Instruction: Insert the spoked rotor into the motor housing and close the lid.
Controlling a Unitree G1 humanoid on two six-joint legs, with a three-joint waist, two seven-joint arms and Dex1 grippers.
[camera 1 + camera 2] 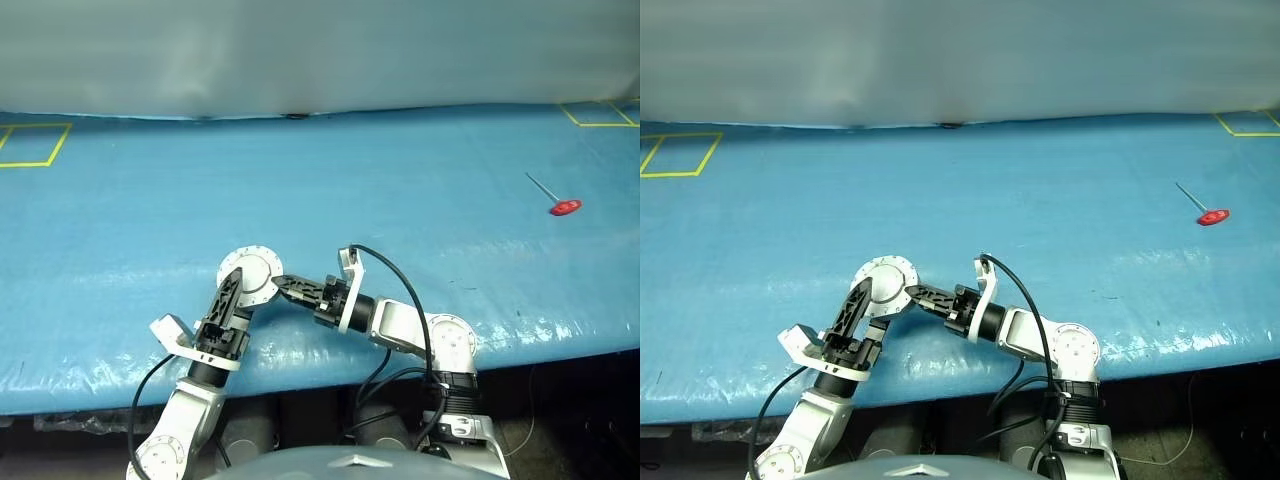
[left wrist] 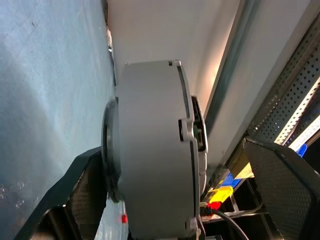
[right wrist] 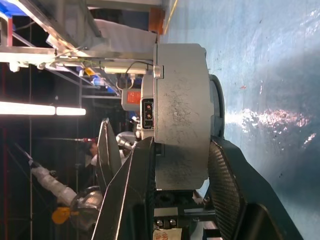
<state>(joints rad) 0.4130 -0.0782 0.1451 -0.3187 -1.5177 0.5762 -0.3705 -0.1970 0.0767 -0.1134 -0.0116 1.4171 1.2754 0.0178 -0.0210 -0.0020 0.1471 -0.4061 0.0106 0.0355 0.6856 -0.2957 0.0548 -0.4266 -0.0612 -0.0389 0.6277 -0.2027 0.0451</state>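
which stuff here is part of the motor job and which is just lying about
Part of the job:
- round grey metal motor housing with its lid on, held above the blue table
- right gripper, shut on its side
- left gripper, open around it

Lying about:
- red-handled thin metal tool
- yellow tape squares

Looks like a workshop or robotics lab: wide tabletop (image 1: 400, 180) under blue sheeting with yellow taped squares (image 1: 35, 145), red-handled tool (image 1: 563, 207) lying on it, perforated metal racking (image 2: 295, 95), strip lighting (image 3: 35, 108) beyond.
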